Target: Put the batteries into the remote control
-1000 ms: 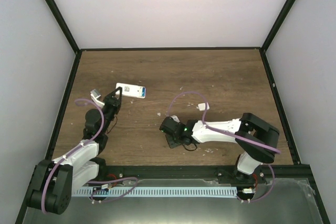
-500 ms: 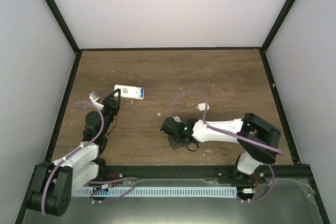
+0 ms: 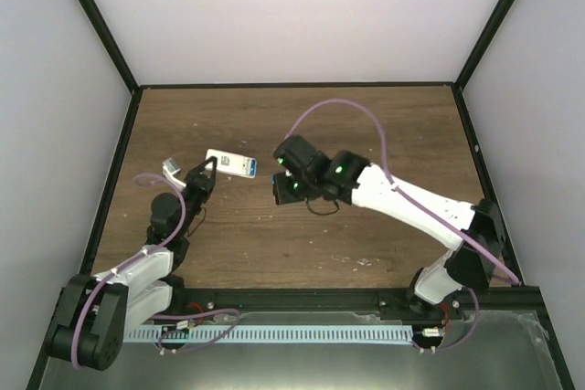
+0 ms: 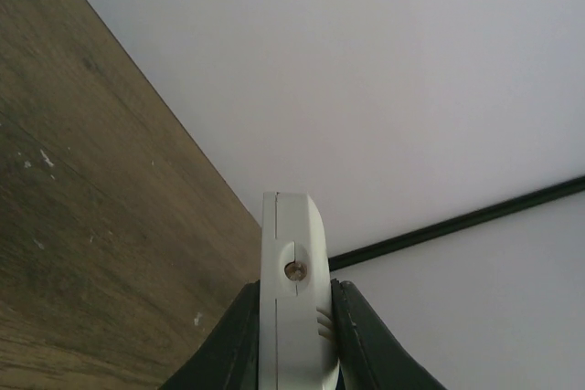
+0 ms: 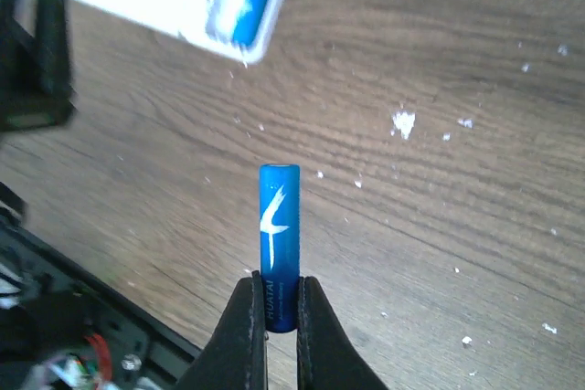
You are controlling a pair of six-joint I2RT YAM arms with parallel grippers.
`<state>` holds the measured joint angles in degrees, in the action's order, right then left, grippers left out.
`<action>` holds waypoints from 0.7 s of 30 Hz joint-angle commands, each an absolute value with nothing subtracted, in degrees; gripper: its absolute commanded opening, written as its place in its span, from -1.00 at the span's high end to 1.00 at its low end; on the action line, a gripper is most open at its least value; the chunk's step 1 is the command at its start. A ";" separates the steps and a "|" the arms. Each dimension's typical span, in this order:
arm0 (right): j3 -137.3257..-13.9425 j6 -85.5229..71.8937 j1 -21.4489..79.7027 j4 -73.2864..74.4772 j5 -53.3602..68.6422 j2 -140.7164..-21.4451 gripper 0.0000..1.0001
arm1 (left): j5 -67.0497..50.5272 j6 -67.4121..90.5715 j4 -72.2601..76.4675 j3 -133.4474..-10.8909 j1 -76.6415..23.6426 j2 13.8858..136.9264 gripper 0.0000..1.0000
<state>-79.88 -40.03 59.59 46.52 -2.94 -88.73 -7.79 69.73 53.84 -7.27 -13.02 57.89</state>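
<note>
Robot lab cell, folks: plain white panels (image 3: 292, 15) boxing things in beyond the left hand (image 3: 208, 168) and right hand (image 3: 280, 191), black frame struts (image 3: 96, 29) at the corners, wood-grain bench (image 3: 393, 134) beneath them. Behind the hands, a black mounting rail (image 3: 302, 297), a slotted white strip (image 3: 302, 333), and purple cable (image 3: 334, 105) looping above the right hand.

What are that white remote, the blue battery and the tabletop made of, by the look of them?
The remote control: likely matte white plastic, moulded seam showing. The battery: glossy blue printed wrap, presumably over metal. The table: wood or wood-look laminate, grain visible, dull finish.
</note>
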 commanded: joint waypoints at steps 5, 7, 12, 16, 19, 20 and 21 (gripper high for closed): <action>-88.86 -40.96 52.44 54.75 9.88 -90.31 0.99 | -7.92 62.78 59.13 -8.23 -17.55 59.11 1.00; -90.33 -41.08 51.90 54.86 10.88 -92.04 0.99 | -7.13 63.45 60.91 -7.57 -18.12 59.87 1.00; -92.35 -41.85 51.27 52.51 14.39 -96.23 0.99 | -6.66 64.54 62.76 -7.36 -18.79 60.96 1.00; -93.66 -42.14 51.04 52.11 14.77 -98.49 0.99 | -6.93 64.68 63.19 -7.69 -19.11 61.38 1.00; -95.66 -42.11 50.35 53.17 14.54 -100.19 0.99 | -7.03 64.93 63.37 -7.46 -19.25 61.56 1.00; -96.38 -42.03 50.12 53.50 14.41 -100.65 0.99 | -6.97 65.06 63.45 -7.39 -19.25 61.65 1.00; -97.15 -41.87 50.06 53.71 14.41 -101.16 0.99 | -6.94 65.12 63.46 -7.31 -19.25 61.66 1.00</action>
<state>-91.92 -41.65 51.05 52.73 13.74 -100.14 -7.57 65.25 60.10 -7.31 -18.96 61.45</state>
